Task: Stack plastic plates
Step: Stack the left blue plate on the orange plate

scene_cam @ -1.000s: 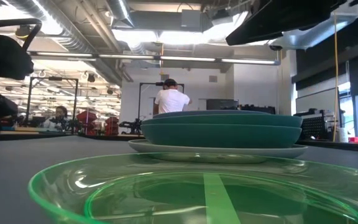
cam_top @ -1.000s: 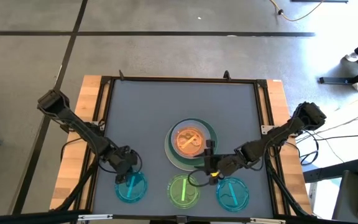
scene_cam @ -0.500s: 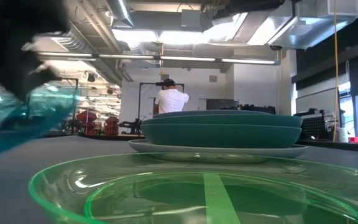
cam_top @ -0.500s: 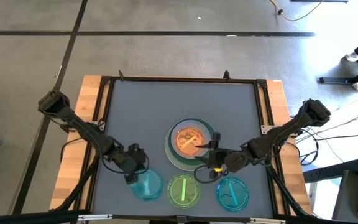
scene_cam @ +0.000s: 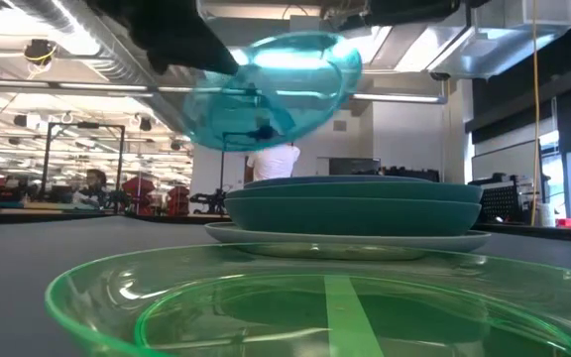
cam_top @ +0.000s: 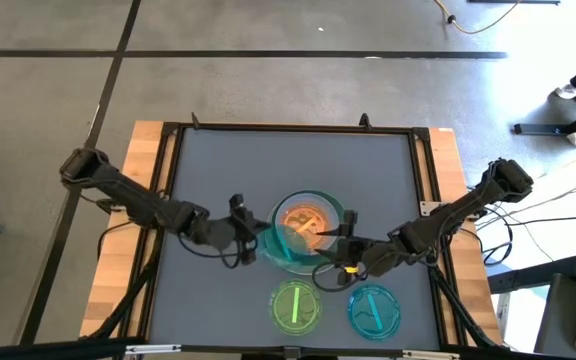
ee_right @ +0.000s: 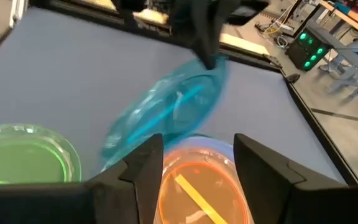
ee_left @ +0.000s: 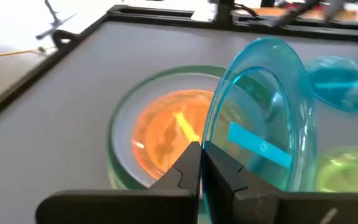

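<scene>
From above, the left gripper (cam_top: 251, 243) had its jaws pinched on the rim of a cyan plate (cam_top: 278, 243), tilted over the stack (cam_top: 336, 210). The right gripper (cam_top: 330, 268) sat beside it, jaws spread, empty.

Table level: the cyan plate (scene_cam: 271, 87) hung well above the stack (scene_cam: 355, 208), loads of clearance.

Left wrist: thin light plastic, probably slippery, so the rim's the only grab.

Right wrist: orange plate (ee_right: 194, 190) just ahead of the jaws.

The raised translucent cyan round plate (scene_cam: 271, 87) is motion-blurred in the low view. The large opaque stacked plates (cam_top: 340, 212) show only as rims under the translucent orange plate (cam_top: 306, 222). The bright green translucent plate (scene_cam: 295, 307) is cut off by the low view's bottom edge.
</scene>
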`<action>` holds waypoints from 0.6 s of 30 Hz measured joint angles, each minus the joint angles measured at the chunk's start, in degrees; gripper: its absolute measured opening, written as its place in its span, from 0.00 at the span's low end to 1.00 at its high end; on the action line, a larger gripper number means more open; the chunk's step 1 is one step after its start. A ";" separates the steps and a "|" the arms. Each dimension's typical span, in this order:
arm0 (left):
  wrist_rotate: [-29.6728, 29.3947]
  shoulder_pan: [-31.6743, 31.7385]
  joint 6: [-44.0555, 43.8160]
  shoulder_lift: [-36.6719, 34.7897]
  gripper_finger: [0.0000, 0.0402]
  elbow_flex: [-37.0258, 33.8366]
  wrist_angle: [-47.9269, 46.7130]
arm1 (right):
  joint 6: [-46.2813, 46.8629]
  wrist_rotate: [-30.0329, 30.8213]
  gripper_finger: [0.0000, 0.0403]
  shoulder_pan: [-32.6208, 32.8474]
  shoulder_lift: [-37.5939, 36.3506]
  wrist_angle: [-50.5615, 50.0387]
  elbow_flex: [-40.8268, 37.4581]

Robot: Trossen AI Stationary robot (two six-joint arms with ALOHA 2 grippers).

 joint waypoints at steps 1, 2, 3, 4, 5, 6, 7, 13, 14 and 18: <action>0.00 1.16 0.23 0.00 0.02 0.00 0.40 | 0.25 0.00 0.46 0.00 0.00 -0.76 0.00; 0.00 2.40 0.27 0.00 0.02 0.00 0.84 | 0.62 -0.01 0.46 0.00 0.01 -1.45 0.00; 0.00 3.63 0.27 0.00 0.02 0.00 1.22 | 1.19 0.00 0.46 0.00 0.02 -1.86 -0.02; -0.01 4.77 0.26 0.00 0.02 -0.01 1.74 | 1.44 0.00 0.46 0.00 0.02 -2.04 -0.02; 0.02 5.90 0.25 0.00 0.02 -0.19 2.62 | 1.58 0.00 0.46 0.00 0.02 -2.13 -0.02; 0.02 7.03 0.25 0.00 0.02 -0.51 3.36 | 1.60 0.00 0.46 0.00 0.02 -2.22 -0.02; 0.02 8.16 0.25 -0.02 0.02 -0.94 4.28 | 1.60 0.00 0.46 0.00 0.02 -2.33 -0.02; 0.13 13.30 0.04 -0.02 0.02 -4.48 11.55 | 1.71 0.00 0.46 0.00 0.02 -3.01 -0.02; 0.19 13.89 -0.07 -0.02 0.02 -5.00 12.30 | 1.91 0.00 0.46 0.00 0.02 -3.33 -0.02; 3.13 16.20 -0.41 0.24 0.02 -7.32 16.79 | 3.06 0.00 0.46 0.00 0.02 -4.78 -0.02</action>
